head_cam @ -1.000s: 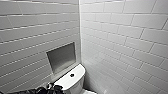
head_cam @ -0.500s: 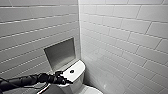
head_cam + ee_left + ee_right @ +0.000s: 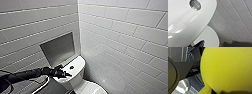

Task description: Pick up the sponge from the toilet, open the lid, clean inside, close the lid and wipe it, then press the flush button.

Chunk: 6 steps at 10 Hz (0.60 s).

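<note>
Now the left gripper (image 3: 62,73) has reached the tank top (image 3: 78,62), just beside the flush button (image 3: 71,67).
It is wide open; the right gripper (image 3: 226,90) holds the sponge (image 3: 226,68), so this looks like the flush step.

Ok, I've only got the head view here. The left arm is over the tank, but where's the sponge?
Observer: The sponge shows large and close in the right wrist view, bright yellow. It's clamped.
Operator: And is the left one carrying anything?
Observer: No. The left gripper is empty. The left wrist view shows its jaws apart with nothing between them.
Operator: Is the lid down? I only get a corner of it.
Observer: Yes. The left wrist view shows the lid lying flat, smooth and white, below the edge of the tank.
</note>
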Tool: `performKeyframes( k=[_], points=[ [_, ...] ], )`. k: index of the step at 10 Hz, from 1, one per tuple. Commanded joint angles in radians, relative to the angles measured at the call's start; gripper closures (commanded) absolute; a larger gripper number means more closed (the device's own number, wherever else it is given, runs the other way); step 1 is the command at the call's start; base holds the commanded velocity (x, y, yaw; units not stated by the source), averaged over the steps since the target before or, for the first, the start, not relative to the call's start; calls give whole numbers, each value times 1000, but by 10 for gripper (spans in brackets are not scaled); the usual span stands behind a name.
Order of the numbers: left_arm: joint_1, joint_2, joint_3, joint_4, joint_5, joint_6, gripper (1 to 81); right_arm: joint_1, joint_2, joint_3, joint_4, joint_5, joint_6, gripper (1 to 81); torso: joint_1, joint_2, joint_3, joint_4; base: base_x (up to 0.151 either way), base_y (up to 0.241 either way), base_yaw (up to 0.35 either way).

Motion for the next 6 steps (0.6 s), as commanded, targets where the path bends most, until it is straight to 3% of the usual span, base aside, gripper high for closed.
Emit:
performKeyframes(
  k=[1,6],
  points=[
    [-238,81,-142,-94,90,2,10,1,-17,25,10,-70,2,811,0,0,0,0,0,0,0],
    [-286,243,-357,-85,127,2,10,0,-17,36,10,-68,2,811,1,0,1,0,0,0,0]
  ],
)
